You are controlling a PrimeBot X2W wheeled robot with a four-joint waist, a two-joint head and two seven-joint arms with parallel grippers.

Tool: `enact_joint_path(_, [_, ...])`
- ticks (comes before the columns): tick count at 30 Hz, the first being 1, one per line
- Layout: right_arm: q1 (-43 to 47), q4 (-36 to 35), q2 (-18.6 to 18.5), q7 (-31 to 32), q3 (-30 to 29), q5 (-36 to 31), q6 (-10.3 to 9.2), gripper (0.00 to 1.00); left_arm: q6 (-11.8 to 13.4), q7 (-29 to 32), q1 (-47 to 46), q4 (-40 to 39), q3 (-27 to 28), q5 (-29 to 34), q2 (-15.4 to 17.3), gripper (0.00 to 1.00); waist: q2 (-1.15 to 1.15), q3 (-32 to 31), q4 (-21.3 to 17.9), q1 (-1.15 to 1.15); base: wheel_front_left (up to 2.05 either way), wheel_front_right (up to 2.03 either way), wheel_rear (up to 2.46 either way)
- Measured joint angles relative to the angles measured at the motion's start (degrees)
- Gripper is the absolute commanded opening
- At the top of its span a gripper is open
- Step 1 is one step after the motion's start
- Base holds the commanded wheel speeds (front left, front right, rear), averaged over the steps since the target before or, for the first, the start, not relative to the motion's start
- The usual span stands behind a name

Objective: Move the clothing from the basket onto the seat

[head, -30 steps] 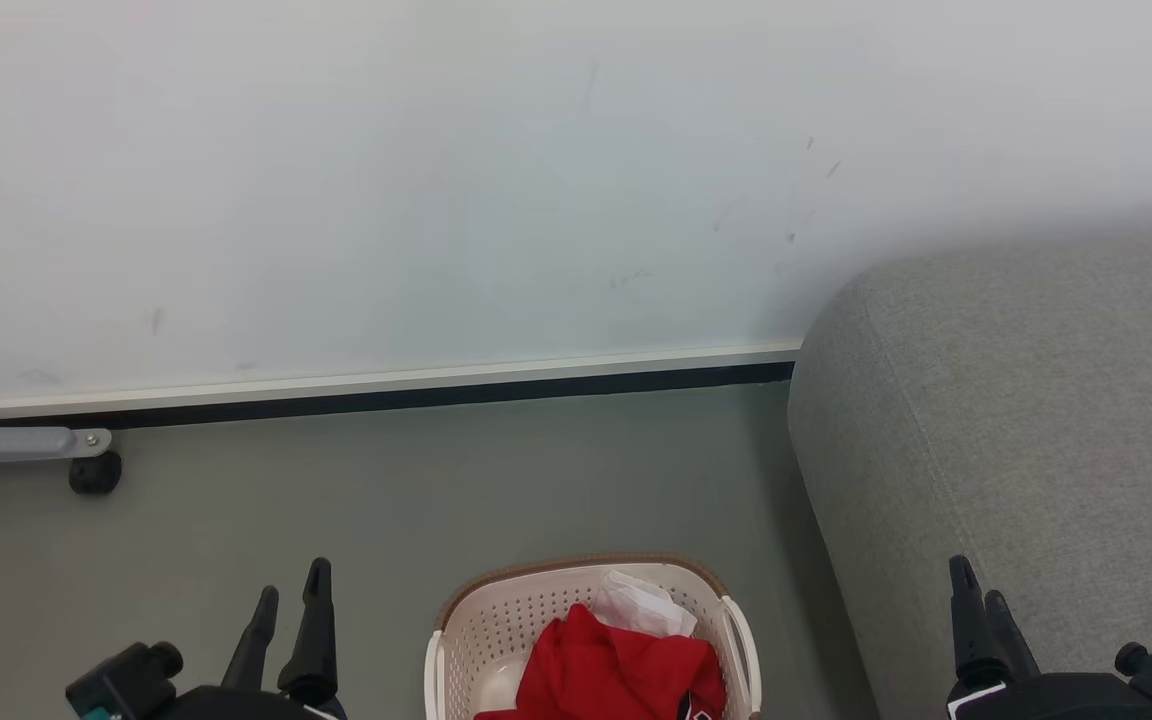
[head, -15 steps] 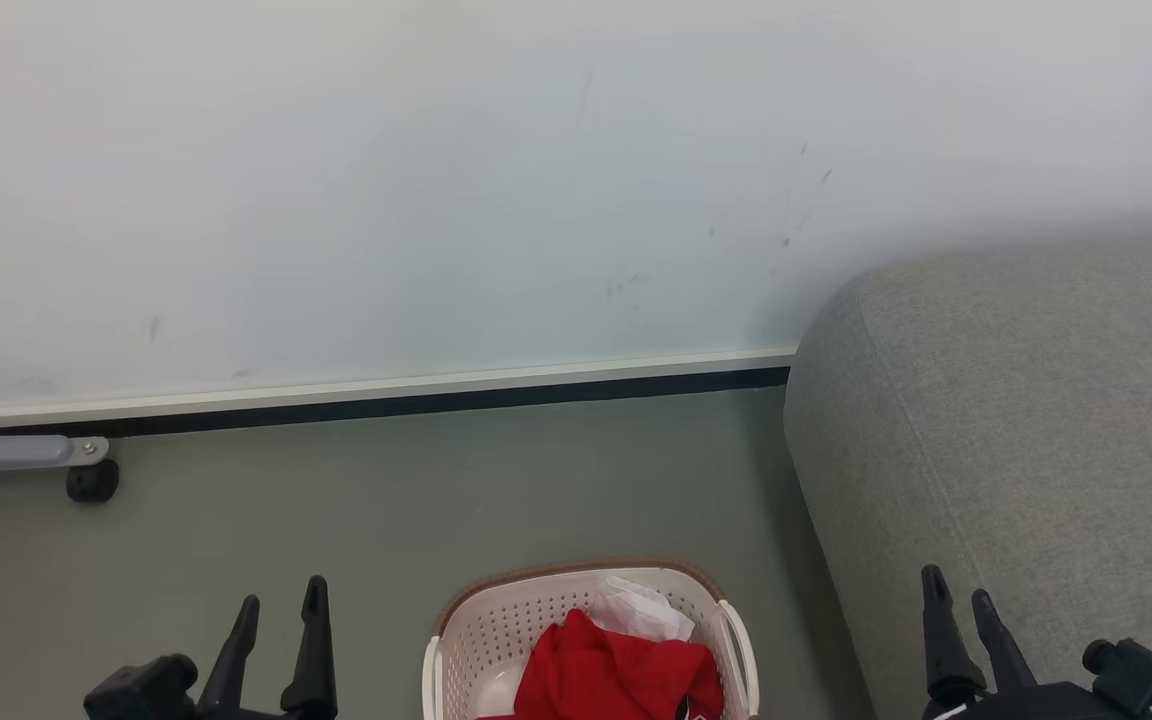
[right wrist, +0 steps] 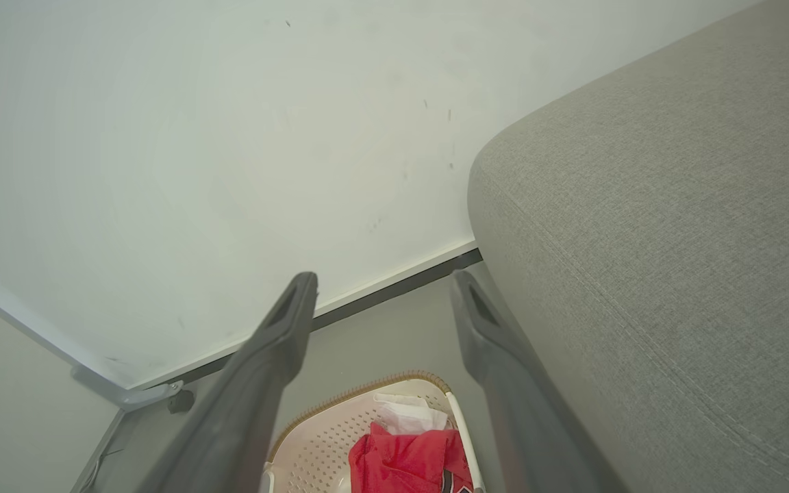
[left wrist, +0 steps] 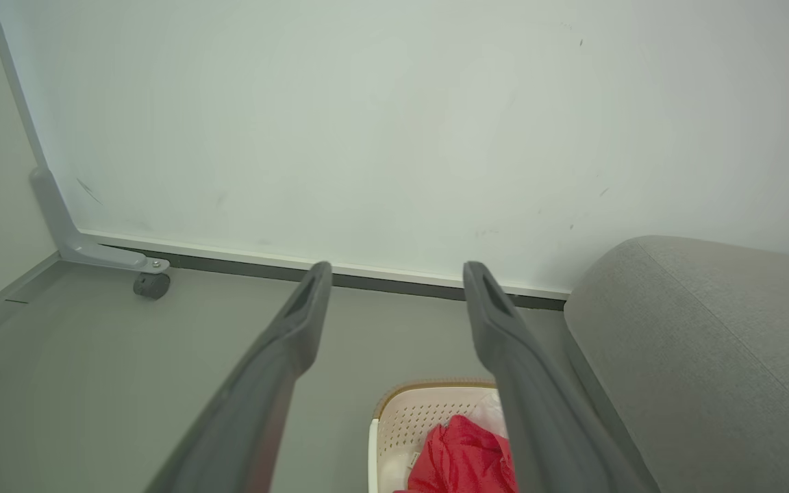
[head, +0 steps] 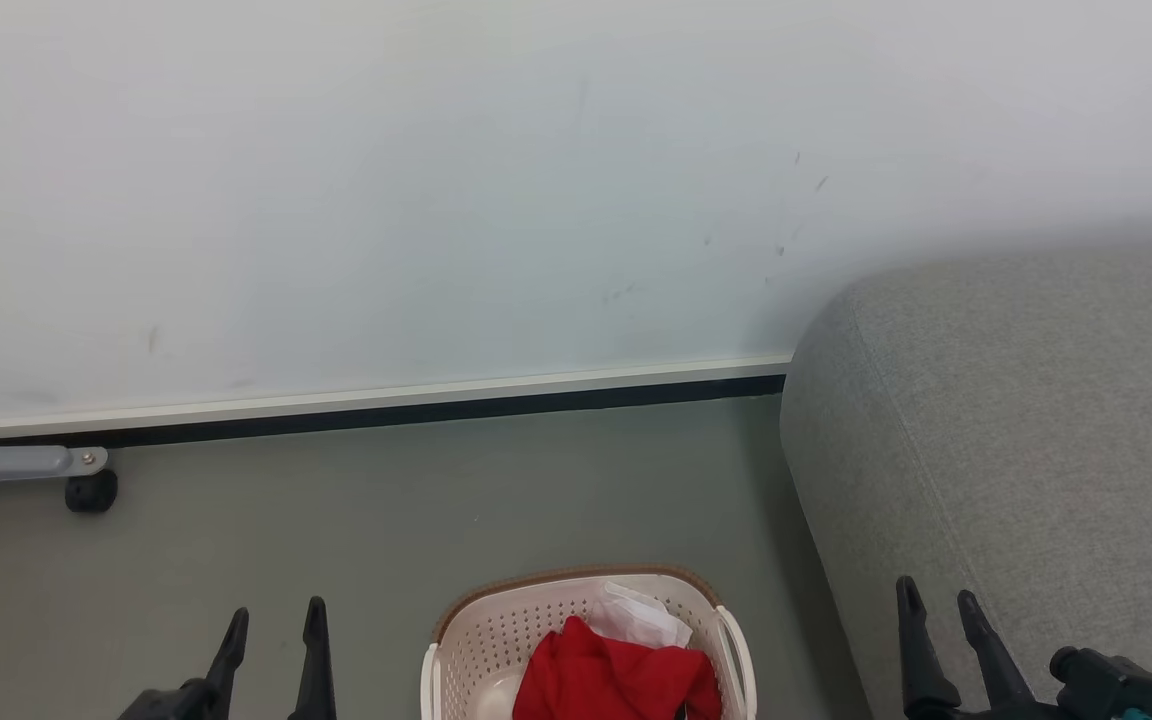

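The cream basket (head: 481, 625) with a brown rim sits on the floor at the bottom centre of the head view, holding red clothing (head: 611, 680) with a bit of white cloth behind it. The grey seat (head: 1036, 420) fills the right side, just right of the basket. My left gripper (head: 273, 625) stands open, left of the basket, nothing between its fingers. My right gripper (head: 936, 597) stands open in front of the seat's edge, also empty. The wrist views show the basket (left wrist: 408, 418) (right wrist: 340, 431), clothing (left wrist: 463, 455) (right wrist: 405, 459) and seat (left wrist: 709, 342) (right wrist: 675, 205) beyond the spread fingers.
A white wall (head: 436, 200) with a dark baseboard runs behind the grey floor (head: 386, 500). A grey metal leg with a black castor (head: 91, 490) stands at the far left by the wall.
Both grippers have sunk lower in the head view, the right one drifting left. The camera has tilted slightly, so the whole scene sits a little lower. Basket and clothing lie as before.
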Motion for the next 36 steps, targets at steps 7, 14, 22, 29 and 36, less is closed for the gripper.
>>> enact_joint_path(7, [0.2,-0.6,-0.5,-1.4,1.4,-4.3,-0.77,1.0,1.0,-1.3,1.1,-0.2,0.1,4.7,0.1,1.0,0.0,-0.4,-0.2,0.0,0.0,0.0,0.0])
enact_joint_path(14, [0.8,-1.1,-1.0,-2.7,2.7,-8.7,-1.48,1.0,1.9,-2.6,2.4,-0.7,0.0,9.3,0.2,1.0,0.0,-0.7,-0.4,0.0,0.0,0.0,0.0])
enact_joint_path(22, [1.4,-1.8,-1.5,-4.2,4.4,-13.9,-2.21,1.0,2.8,-4.1,3.5,-0.9,-0.1,14.6,0.2,1.0,0.0,-1.0,-0.6,0.0,0.0,0.0,0.0])
enact_joint_path(29, [1.4,-1.9,-1.7,-4.4,4.6,-14.5,-2.45,1.0,3.0,-4.3,3.6,-0.6,0.1,15.2,0.2,1.0,0.0,-0.9,-0.7,0.0,0.0,0.0,0.0])
enact_joint_path(36, [1.4,-1.9,-1.7,-4.4,4.4,-14.5,-2.45,1.0,2.9,-4.3,3.6,-0.3,0.2,15.1,0.1,1.0,0.0,-0.9,-0.8,0.0,0.0,0.0,0.0])
